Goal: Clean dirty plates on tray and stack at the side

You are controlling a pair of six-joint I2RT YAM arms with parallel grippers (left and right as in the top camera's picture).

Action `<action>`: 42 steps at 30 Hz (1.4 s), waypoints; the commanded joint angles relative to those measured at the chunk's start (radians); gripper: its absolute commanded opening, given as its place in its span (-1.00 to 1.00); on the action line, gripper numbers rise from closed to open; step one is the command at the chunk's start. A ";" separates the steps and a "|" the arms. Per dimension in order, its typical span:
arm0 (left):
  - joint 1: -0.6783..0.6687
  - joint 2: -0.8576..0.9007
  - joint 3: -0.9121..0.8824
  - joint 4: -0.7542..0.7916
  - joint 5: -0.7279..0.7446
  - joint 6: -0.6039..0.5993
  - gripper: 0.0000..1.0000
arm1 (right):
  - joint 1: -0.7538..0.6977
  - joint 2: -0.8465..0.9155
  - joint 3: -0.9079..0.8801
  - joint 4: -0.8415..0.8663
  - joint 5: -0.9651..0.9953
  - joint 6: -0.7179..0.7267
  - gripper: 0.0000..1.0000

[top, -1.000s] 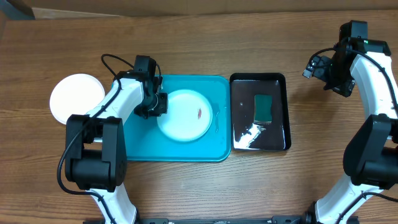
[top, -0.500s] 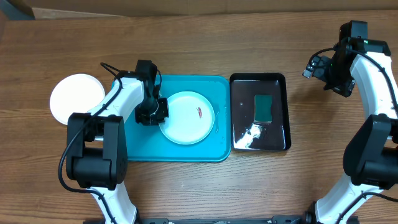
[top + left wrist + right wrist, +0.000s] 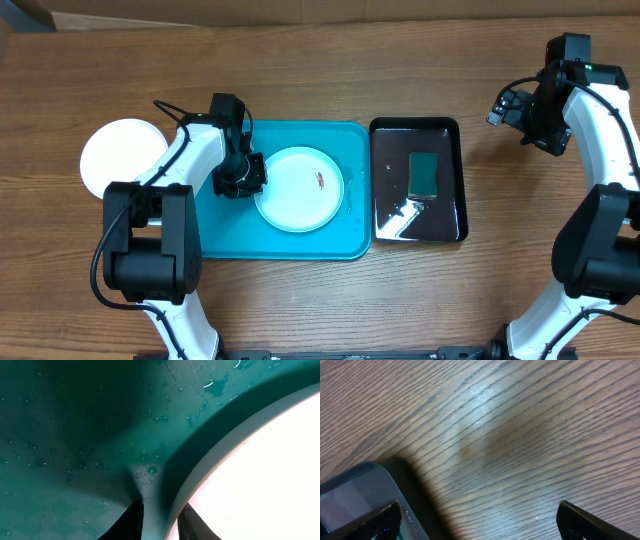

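A pale blue-white plate (image 3: 298, 195) with a small red-brown smear (image 3: 321, 181) lies on the turquoise tray (image 3: 225, 235). My left gripper (image 3: 246, 181) is at the plate's left rim. In the left wrist view its fingers (image 3: 162, 520) straddle the rim of the plate (image 3: 260, 475), one over the wet tray (image 3: 75, 435) and one over the plate, partly open. A white plate (image 3: 122, 158) sits on the table left of the tray. My right gripper (image 3: 505, 106) is open and empty over bare wood (image 3: 485, 522).
A glossy black tray (image 3: 390, 180) with a green sponge (image 3: 423, 173) stands right of the turquoise tray; its corner shows in the right wrist view (image 3: 355, 495). Water drops lie on both trays. Bare wooden table lies all around.
My left gripper has shifted slightly left and toward the front, and the plate has moved a little with it. The right arm has not moved.
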 commanded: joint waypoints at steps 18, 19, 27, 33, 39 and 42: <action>0.004 -0.031 0.027 -0.012 0.020 0.074 -0.50 | -0.003 -0.016 0.007 0.084 -0.189 0.046 1.00; 0.004 -0.031 0.027 -0.008 0.020 0.073 -0.53 | -0.003 -0.016 0.007 0.063 -0.236 0.042 1.00; 0.005 -0.031 0.028 0.001 0.021 0.072 -0.59 | 0.029 -0.024 0.016 -0.075 -0.418 -0.144 0.73; 0.005 -0.031 0.040 -0.001 0.027 0.072 -0.52 | 0.164 -0.053 0.015 -0.165 -0.214 -0.143 0.71; 0.003 -0.031 0.040 -0.006 0.028 0.072 -0.60 | 0.315 -0.051 -0.032 -0.208 -0.068 -0.117 0.64; 0.003 -0.031 0.040 -0.006 0.028 0.072 -0.60 | 0.372 -0.049 -0.082 -0.183 0.019 -0.047 0.64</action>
